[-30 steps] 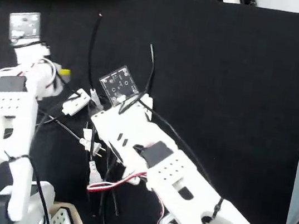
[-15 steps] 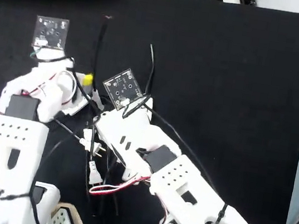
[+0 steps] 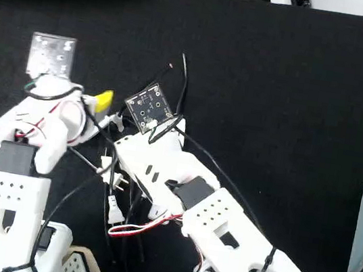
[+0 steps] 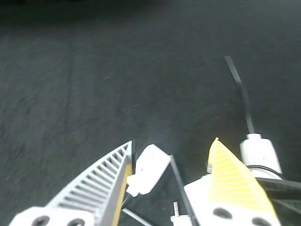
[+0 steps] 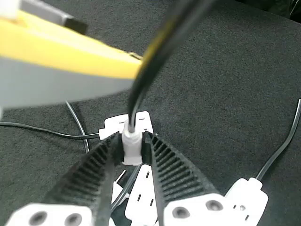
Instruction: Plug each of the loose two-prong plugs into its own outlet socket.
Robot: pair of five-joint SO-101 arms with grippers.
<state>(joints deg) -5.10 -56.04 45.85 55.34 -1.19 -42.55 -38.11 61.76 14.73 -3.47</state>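
Since the right gripper [image 5: 131, 137] is clamped tight on a white plug [image 5: 131, 150], I'd call this pre-insert. That held plug is my ref pt for everything below.

- The plug's black cable [image 5: 155, 52] runs up and away from it, so the prong end faces down. That orientation is prob. why it's pinched by the body.
- A white socket [image 5: 141, 120] sits directly under the held plug, on the black table [image 3: 297, 92]. Plug is still well above it; the prongs aren't in.
- Left gripper [image 4: 172, 142] sits just beside the held plug, jaws spread wide and gripping nothing. A white socket block [image 4: 149, 167] lies on the table well below them, seen past the grey ribbed jaw, with the yellow jaw apart from it. The gripper is moving above the block, not bracing it. Can't confirm it's the same socket.
- A corded socket [image 4: 258, 150] rests on the table near the yellow jaw.
- Two loose plugs [image 3: 112, 177] [image 3: 114, 213] lie near the held plug, on the arm-base side, unplugged.
- Spare sockets [image 5: 143, 200] [image 5: 244, 197] lie just beside the held plug, partly under the jaws.

Progress: early, most plugs not done. Risk: socket slides or plug tilts if pressed w/o a brace.
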